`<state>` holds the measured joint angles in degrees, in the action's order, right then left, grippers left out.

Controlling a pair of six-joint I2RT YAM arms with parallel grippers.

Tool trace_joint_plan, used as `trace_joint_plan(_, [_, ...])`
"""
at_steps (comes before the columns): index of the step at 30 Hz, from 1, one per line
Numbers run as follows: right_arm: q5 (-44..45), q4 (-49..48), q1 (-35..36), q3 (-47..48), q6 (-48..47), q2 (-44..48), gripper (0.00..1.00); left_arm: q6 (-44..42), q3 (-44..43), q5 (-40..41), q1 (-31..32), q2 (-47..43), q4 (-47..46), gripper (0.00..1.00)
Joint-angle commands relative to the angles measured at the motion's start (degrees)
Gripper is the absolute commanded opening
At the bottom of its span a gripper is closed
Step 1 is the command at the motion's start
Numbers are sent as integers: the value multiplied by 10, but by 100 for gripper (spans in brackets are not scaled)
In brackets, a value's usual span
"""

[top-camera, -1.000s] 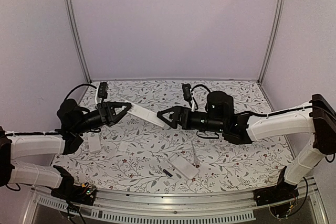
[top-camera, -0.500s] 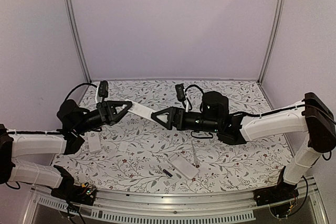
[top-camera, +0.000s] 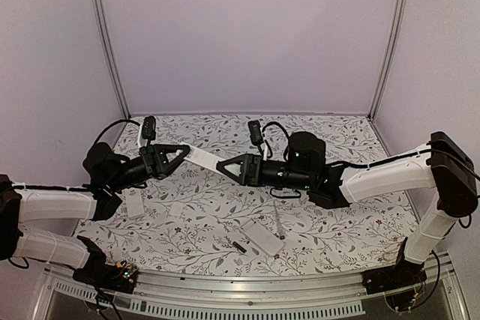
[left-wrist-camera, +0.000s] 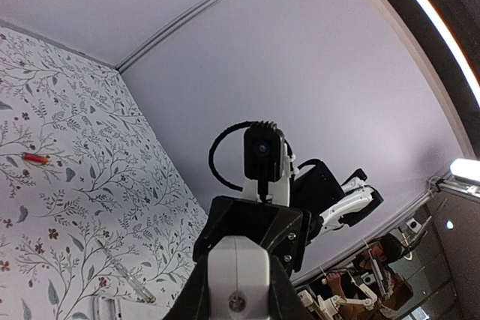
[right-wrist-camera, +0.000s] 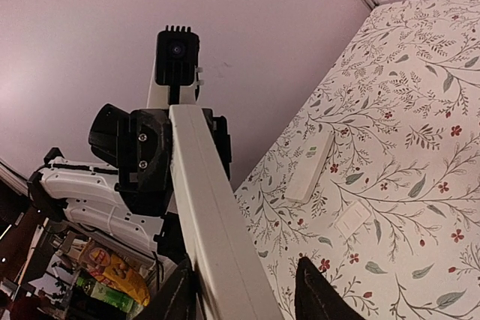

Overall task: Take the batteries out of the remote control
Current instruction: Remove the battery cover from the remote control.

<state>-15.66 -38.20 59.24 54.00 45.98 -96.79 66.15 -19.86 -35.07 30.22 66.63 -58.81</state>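
Note:
The white remote control (top-camera: 204, 160) hangs in the air above the table's middle, tilted. My left gripper (top-camera: 182, 154) is shut on its left end, which shows between the fingers as a white block with a screw (left-wrist-camera: 238, 279). My right gripper (top-camera: 223, 168) reaches round the right end. There the remote (right-wrist-camera: 206, 207) lies against the left finger (right-wrist-camera: 182, 296), with a gap to the right finger (right-wrist-camera: 313, 294). A small dark battery (top-camera: 238, 246) lies near the table's front edge. A red battery (left-wrist-camera: 34, 158) lies on the floral cloth.
A second white remote (top-camera: 262, 236) and a thin stick-like tool (top-camera: 277, 222) lie front centre. Another white remote (top-camera: 135, 202) and a small white cover (top-camera: 175, 209) lie at the left, also seen in the right wrist view as remote (right-wrist-camera: 315, 166) and cover (right-wrist-camera: 351, 219).
My right gripper has moved left onto the remote's free end and its jaws have narrowed round it. The left gripper has kept its hold without moving.

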Motion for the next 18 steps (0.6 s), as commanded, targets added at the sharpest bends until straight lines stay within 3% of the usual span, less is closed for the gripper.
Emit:
trace_joint_plan(1, [-2,-14,3,-1,8,-9,38,6,-3,-2,7,-3,-31,0])
trace_joint_plan(3, [-2,-16,3,-5,10,-8,34,6,-3,-2,7,-4,-31,0])
trace_joint_plan(18, [15,-18,3,-52,23,18,34,14,-3,7,5,-22,-35,0])
